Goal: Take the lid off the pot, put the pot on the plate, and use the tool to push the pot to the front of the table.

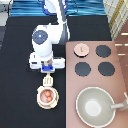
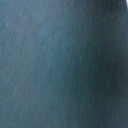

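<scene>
**Exterior and wrist views, pushing stage.** We see the lid [image 1: 81, 49] already off the pot, lying on the pinkish stove panel [image 1: 119, 80] toward the exterior view's top, beside the black burners [image 1: 102, 51]. The pot [image 1: 46, 90], with reddish balls [image 1: 46, 97] showing inside it, sits on the cream plate [image 1: 38, 102] on the black table [image 1: 20, 60], near the exterior view's bottom and just left of the stove panel. The gripper [image 1: 47, 68] hangs low over the table just beyond the pot, toward the top of the exterior view. The tool [image 1: 48, 80] lies between the two, its upper end in the gripper and its lower end at or just short of the plate's rim. The gripper is closed on the tool. The wrist view shows only a plain dark blue-grey field and adds nothing. We judge the work to be at the pushing step, with the first two steps done. To do this step well, we would keep the tool's head square to the pot and centred on it, so that the force runs through the pot's middle and does not swing it sideways. We would keep the head low enough to meet the pot's wall and not ride over the rim. The push should be slow and straight, since the pot may slide on the plate or tip. The large grey sink [image 1: 80, 100] at the exterior view's bottom right stands apart from this line.
</scene>
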You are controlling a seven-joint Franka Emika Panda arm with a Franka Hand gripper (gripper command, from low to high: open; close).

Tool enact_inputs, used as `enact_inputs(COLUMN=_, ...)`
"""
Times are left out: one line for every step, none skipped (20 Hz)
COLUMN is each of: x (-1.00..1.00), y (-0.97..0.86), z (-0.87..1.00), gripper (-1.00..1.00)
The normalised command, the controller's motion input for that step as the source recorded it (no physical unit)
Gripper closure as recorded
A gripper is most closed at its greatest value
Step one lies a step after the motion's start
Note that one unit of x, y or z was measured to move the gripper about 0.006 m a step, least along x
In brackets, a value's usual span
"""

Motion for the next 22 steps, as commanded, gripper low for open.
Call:
enact_inputs(x=0.95, y=-0.15, z=-0.07, gripper=1.0)
enact_inputs(x=0.95, y=-0.15, z=-0.04, gripper=1.0)
enact_inputs(x=0.96, y=-0.16, z=-0.01, gripper=1.0)
enact_inputs(x=0.97, y=-0.16, z=0.0, gripper=1.0)
enact_inputs(x=0.99, y=-0.17, z=0.0, gripper=1.0)
enact_inputs(x=1.0, y=-0.17, z=0.0, gripper=1.0)
enact_inputs(x=1.0, y=-0.12, z=0.04, gripper=1.0)
enact_inputs(x=1.0, y=-0.09, z=0.11, gripper=1.0)
enact_inputs(x=1.0, y=-0.08, z=0.14, gripper=1.0)
enact_inputs(x=1.0, y=-0.06, z=0.23, gripper=1.0)
enact_inputs(x=1.0, y=-0.05, z=0.25, gripper=1.0)
enact_inputs(x=1.0, y=-0.05, z=0.3, gripper=1.0)
enact_inputs(x=1.0, y=-0.05, z=0.3, gripper=1.0)
enact_inputs(x=1.0, y=-0.05, z=0.31, gripper=1.0)
enact_inputs(x=1.0, y=-0.04, z=0.34, gripper=1.0)
enact_inputs(x=1.0, y=-0.03, z=0.35, gripper=1.0)
enact_inputs(x=1.0, y=-0.03, z=0.36, gripper=1.0)
enact_inputs(x=1.0, y=-0.01, z=0.38, gripper=1.0)
enact_inputs(x=1.0, y=0.0, z=0.38, gripper=1.0)
enact_inputs(x=1.0, y=0.0, z=0.39, gripper=1.0)
enact_inputs(x=1.0, y=0.0, z=0.39, gripper=1.0)
enact_inputs(x=1.0, y=0.0, z=0.39, gripper=1.0)
